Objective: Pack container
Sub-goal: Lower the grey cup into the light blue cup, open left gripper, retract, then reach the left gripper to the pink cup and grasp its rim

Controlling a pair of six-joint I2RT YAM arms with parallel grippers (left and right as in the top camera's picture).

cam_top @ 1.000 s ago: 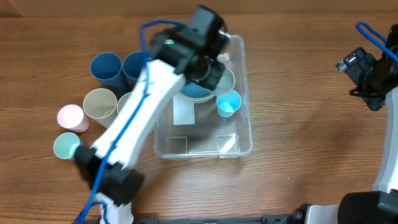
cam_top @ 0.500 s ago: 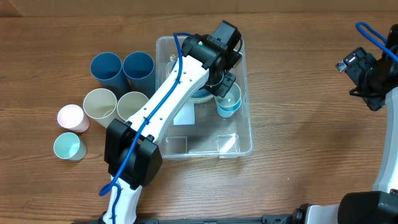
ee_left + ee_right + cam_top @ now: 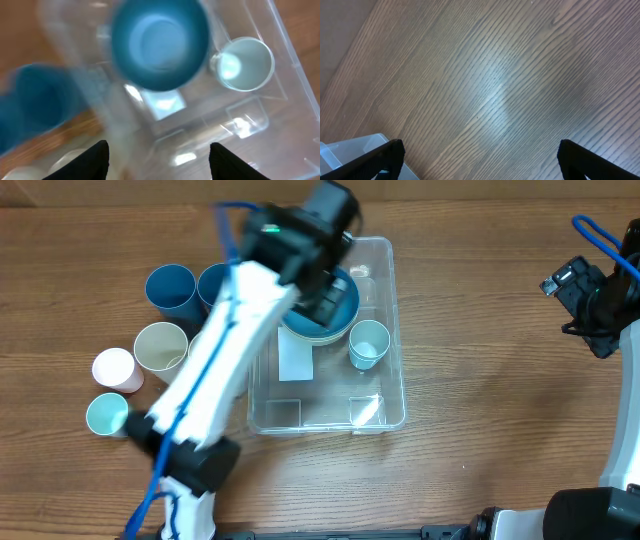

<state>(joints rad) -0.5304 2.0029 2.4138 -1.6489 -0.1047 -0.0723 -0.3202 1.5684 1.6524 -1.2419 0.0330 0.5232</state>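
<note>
The container (image 3: pixel 385 395) is a large clear bin in the middle of the table. Inside it sit a blue bowl (image 3: pixel 345 315) and, to its right, an upright light blue cup (image 3: pixel 368 345). My left gripper (image 3: pixel 160 162) hovers over the bin, open and holding nothing. In its wrist view the blue bowl (image 3: pixel 160 42) and the light blue cup (image 3: pixel 245 62) lie ahead of the fingertips (image 3: pixel 95 160), apart from them. My right gripper (image 3: pixel 485 160) stands open over bare wood at the far right (image 3: pixel 585 295).
Left of the bin stand loose cups: two dark blue ones (image 3: pixel 170 290), two cream ones (image 3: pixel 160 345), a pink one (image 3: pixel 112 368) and a mint one (image 3: pixel 107 415). My left arm (image 3: pixel 220 370) covers part of this group. A container corner (image 3: pixel 350 150) shows in the right wrist view.
My left gripper opened and let go of a pale cup, which now stands inside the light blue cup in the container. The gripper then drew back, up and to the left. The right arm is still.
</note>
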